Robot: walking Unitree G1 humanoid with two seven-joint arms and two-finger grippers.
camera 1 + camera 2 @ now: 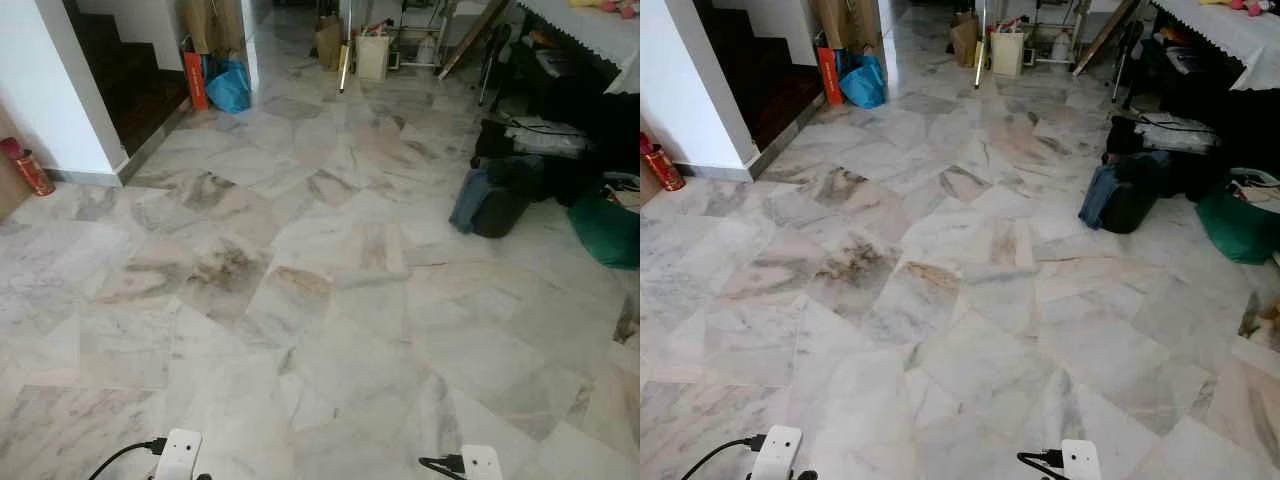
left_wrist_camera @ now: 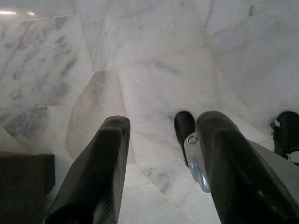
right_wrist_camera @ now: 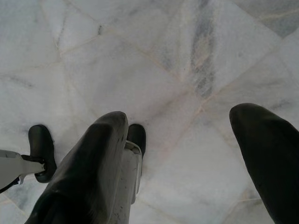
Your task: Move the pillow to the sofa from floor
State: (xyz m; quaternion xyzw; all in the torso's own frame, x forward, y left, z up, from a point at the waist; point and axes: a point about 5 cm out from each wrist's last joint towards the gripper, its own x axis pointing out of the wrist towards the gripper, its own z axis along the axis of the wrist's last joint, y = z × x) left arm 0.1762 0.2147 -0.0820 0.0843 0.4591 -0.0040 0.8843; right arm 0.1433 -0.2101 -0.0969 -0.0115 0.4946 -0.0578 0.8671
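While both arms hang low at the robot's sides, no pillow can be made out, only a dark green open bag with things in it on the marble floor (image 1: 300, 300), far off to the robot's front-right. It lies against the right edge of the head view, just beside a dark bag (image 1: 495, 197) and below the table with the white cloth (image 1: 590, 25). Judging by that, the right arm is the nearer one, but the green bag is well apart from both grippers, and finding the pillow comes before any reach. Long axis: cannot tell, as the frame edge cuts the green bag off. It looks soft, rounded and slumped, plain green, with no pattern readable, and it is not the pillow. The left gripper (image 2: 166, 122) points down at bare tiles with its two black fingers spread apart and nothing between them. The right gripper (image 3: 183, 116) does likewise, its fingers spread even wider and empty. A staircase (image 1: 130, 80) sits far left, with a blue bag (image 1: 230, 88) beside it. The task reads as barely started, in the approach phase.
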